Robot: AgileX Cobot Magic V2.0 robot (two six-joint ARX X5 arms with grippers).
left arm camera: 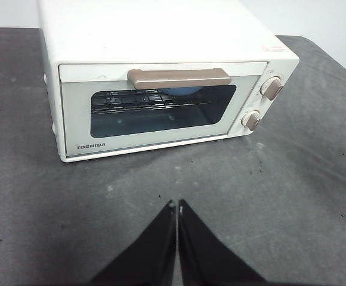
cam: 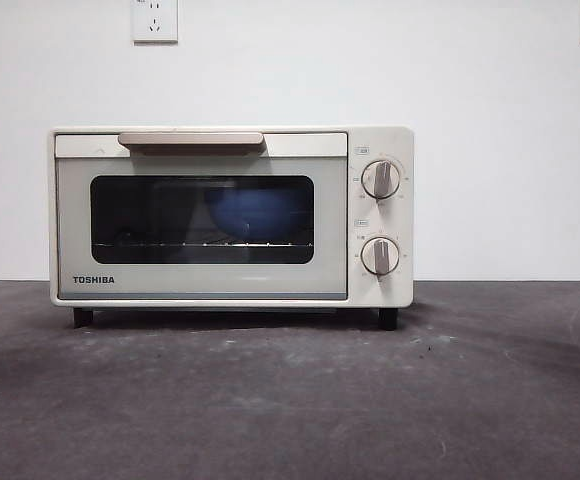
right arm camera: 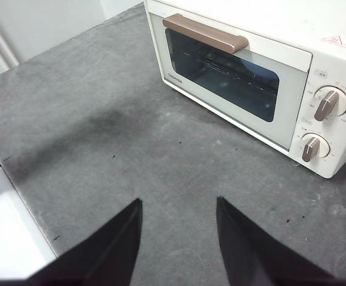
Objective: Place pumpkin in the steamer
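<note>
The cream-white TOSHIBA steamer (cam: 230,215) stands on the grey table with its dark glass door shut. It also shows in the left wrist view (left arm camera: 161,89) and the right wrist view (right arm camera: 250,77). Behind the glass a blue rounded shape (cam: 250,212) sits on the wire rack. The pumpkin is not in view. My left gripper (left arm camera: 177,205) is shut and empty, above the table in front of the steamer. My right gripper (right arm camera: 179,202) is open and empty, off the steamer's front, toward its knob side. Neither gripper shows in the front view.
The steamer's beige bar handle (cam: 191,140) runs along the door's top, and two round knobs (cam: 380,180) sit on its right panel. Grey cloth table (cam: 290,400) spreads around it. Its edge (right arm camera: 24,202) runs beside the right gripper. A white wall stands behind.
</note>
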